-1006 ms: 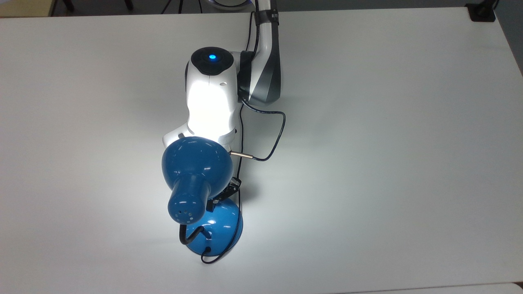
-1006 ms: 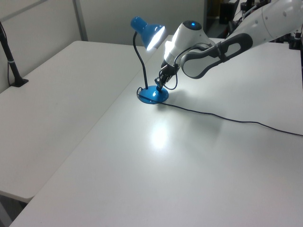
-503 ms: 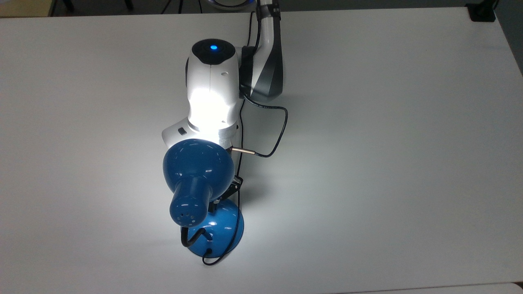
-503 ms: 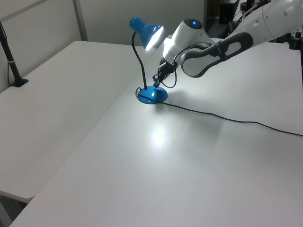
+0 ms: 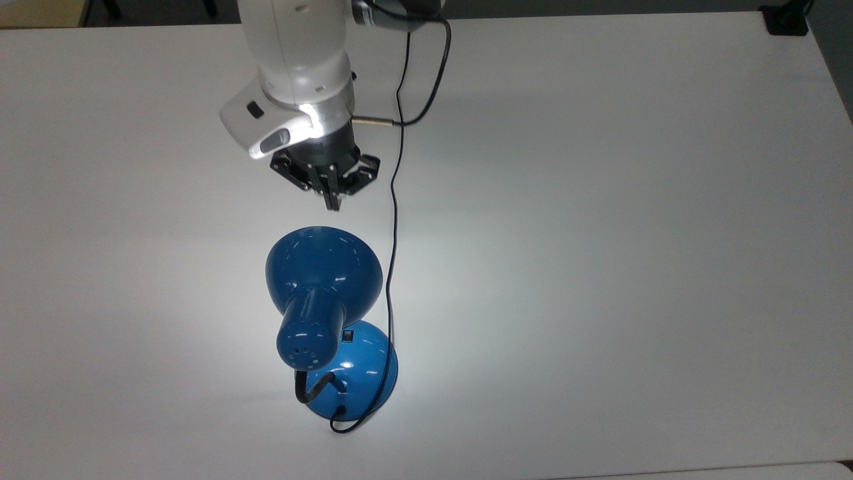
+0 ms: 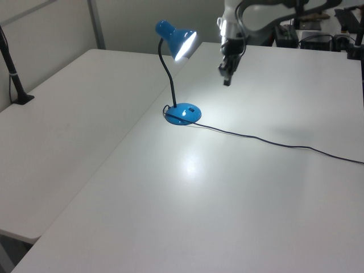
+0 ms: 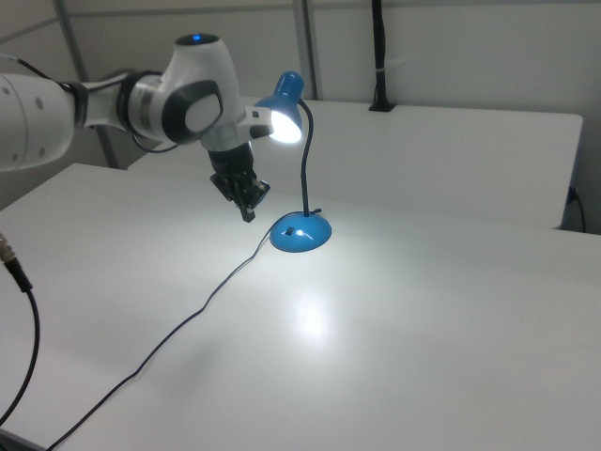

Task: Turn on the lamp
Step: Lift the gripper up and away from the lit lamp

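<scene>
The glossy blue lamp stands on the white table with its bulb lit. Its bell shade [image 5: 323, 267] hangs over the round base [image 5: 366, 377], where the small black switch [image 5: 347, 335] shows uncovered. In the left view the shade [image 6: 180, 41] glows above the base [image 6: 183, 114], and a bright pool of light lies on the table. My gripper [image 5: 331, 199] hovers in the air, apart from the lamp, toward the top view's top from the shade. Its fingers are shut on nothing. The right view puts the gripper [image 7: 249, 211] to the right view's left of the base [image 7: 300, 231].
The thin black lamp cord [image 5: 393, 220] runs from the base across the table [image 6: 273, 141]. A black clamp post [image 6: 14, 79] stands at the left view's far left table edge. The same black post [image 7: 378, 56] rises at the far table's back edge in the right view.
My gripper has lifted off the lamp base and drawn well back toward the top view's top, uncovering the switch. The lamp stays lit and has not moved.
</scene>
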